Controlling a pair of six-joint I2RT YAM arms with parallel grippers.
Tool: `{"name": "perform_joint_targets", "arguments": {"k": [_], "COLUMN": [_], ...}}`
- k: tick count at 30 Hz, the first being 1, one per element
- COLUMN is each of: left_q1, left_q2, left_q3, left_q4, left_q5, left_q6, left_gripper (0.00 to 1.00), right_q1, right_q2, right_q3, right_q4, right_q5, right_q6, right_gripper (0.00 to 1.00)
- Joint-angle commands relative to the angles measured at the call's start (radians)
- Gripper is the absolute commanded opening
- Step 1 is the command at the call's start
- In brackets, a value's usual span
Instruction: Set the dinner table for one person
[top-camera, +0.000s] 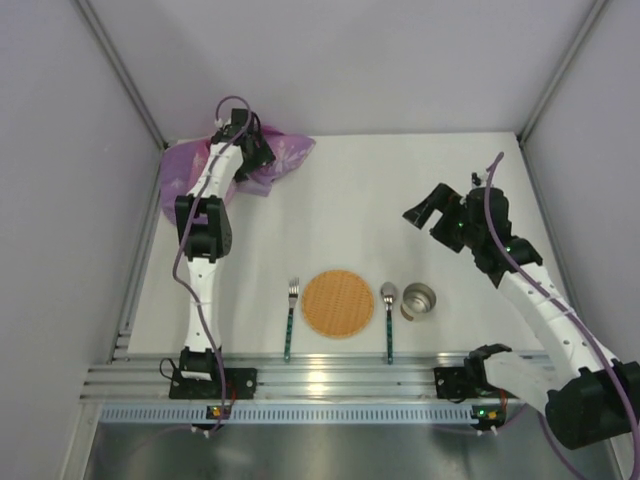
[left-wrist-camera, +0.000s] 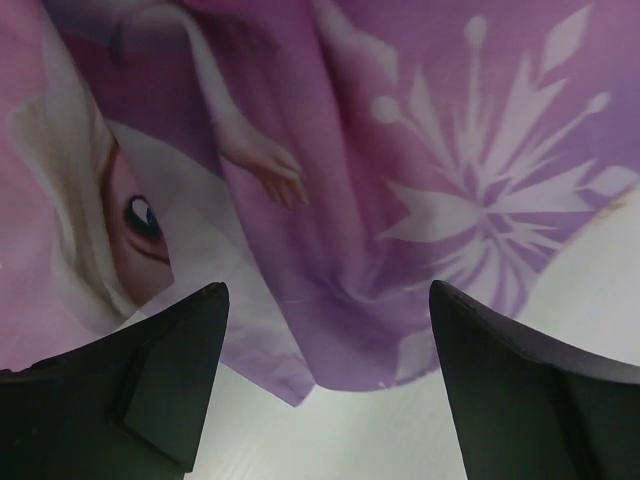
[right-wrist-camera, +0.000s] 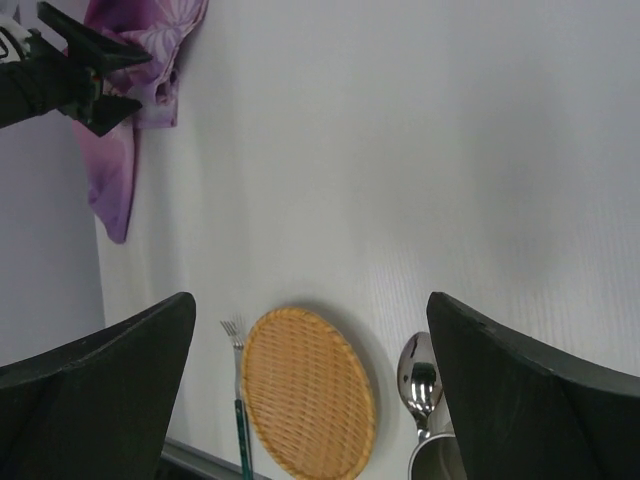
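The left gripper is hovering, fingers apart, over the crumpled purple snowflake-printed cloth placemat, the right gripper likewise spread above the plain white rectangular dinner table.

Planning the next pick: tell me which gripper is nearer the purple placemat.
Left. The left gripper is directly over the purple placemat; the right gripper hangs far off to its right.

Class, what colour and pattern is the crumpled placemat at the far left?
Purple placemat with white snowflakes and a cartoon face; clearest in left wrist view.
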Motion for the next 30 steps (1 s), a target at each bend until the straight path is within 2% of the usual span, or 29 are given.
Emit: {"name": "perform_joint_targets", "arguments": {"k": [1,6,9,10,11,14,18,21,25,28,29,30], "left_q1": [-0.005,-0.015,-0.032,-0.046,-0.052,-0.081,-0.129,-0.214,-0.398,-0.487,-0.498,-0.503], "left_q2": [0.026,0.069,0.101,0.119,0.125,0.132,0.104,0.043,-0.115,-0.189,-0.201,-0.212], "left_q3": [0.03,0.035,0.056,0.066,0.081,0.077,0.04,-0.038,-0.26,-0.34,-0.35,-0.361], "left_q4": [-0.05,-0.03,-0.009,-0.007,0.001,-0.001,-0.01,-0.005,0.056,0.064,0.064,0.067], "left_q5": [-0.082,-0.068,-0.024,-0.008,0.006,0.046,0.11,0.18,0.193,0.191,0.2,0.252], "left_q6": [0.02,0.052,0.08,0.086,0.1,0.111,0.161,0.238,0.284,0.255,0.196,0.159], "left_gripper": [0.86,0.81,0.56,0.39,0.26,0.0,0.0,0.0,0.0,0.0,0.01,0.21], "right_q1": [0.001,0.001,0.001,0.003,0.0,0.001,0.003,0.003,0.0,-0.005,-0.006,-0.011], "right_q2": [-0.015,0.028,0.057,0.071,0.075,0.089,0.104,0.147,0.264,0.345,0.367,0.385], "right_q3": [-0.001,-0.001,0.003,0.005,0.006,0.014,0.043,0.097,0.204,0.273,0.288,0.301], "right_q4": [-0.072,-0.079,-0.081,-0.081,-0.082,-0.079,-0.081,-0.081,-0.073,-0.065,-0.061,-0.059], "right_q5": [0.034,0.026,0.013,0.006,0.006,-0.001,0.011,0.009,-0.003,-0.024,-0.033,-0.046], "right_q6": [-0.041,-0.056,-0.058,-0.061,-0.064,-0.082,-0.121,-0.153,-0.196,-0.21,-0.213,-0.211], "right_gripper": [1.0,1.0,1.0,1.0,1.0,1.0,1.0,1.0,1.0,1.0,1.0,1.0]}}
